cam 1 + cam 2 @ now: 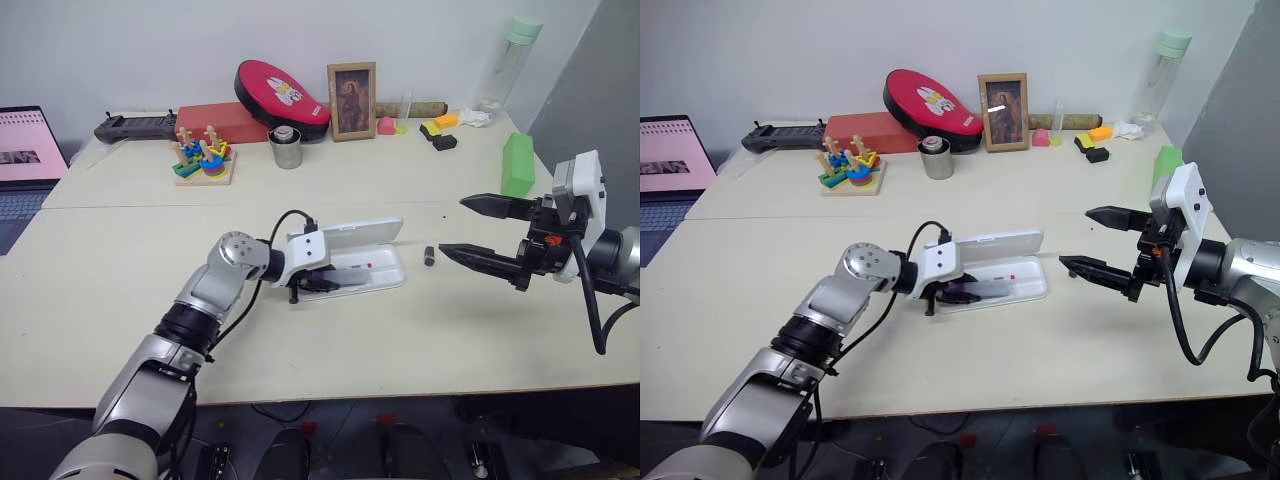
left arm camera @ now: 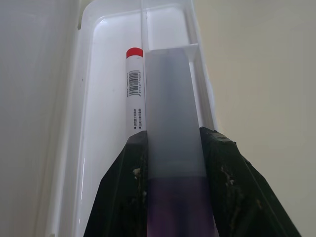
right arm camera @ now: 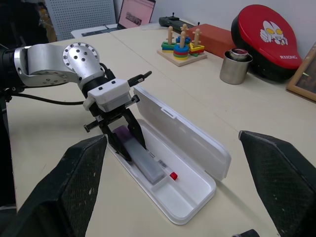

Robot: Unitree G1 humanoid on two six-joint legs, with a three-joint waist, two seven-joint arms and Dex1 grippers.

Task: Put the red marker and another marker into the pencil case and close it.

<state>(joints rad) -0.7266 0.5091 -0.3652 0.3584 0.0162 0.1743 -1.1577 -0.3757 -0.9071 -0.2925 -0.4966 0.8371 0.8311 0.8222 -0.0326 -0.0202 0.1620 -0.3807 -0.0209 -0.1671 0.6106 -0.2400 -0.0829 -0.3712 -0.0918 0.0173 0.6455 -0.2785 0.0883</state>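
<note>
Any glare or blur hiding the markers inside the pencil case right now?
Left wrist view: red marker sharp, barcode readable; lavender marker close up, its near end soft. Right wrist view: pencil case evenly lit, no glare, own fingers blurred.

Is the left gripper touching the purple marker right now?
Touching. In the left wrist view the left gripper has its jaws pressed against both sides of the purple marker, no gap showing, over the open pencil case.
</note>
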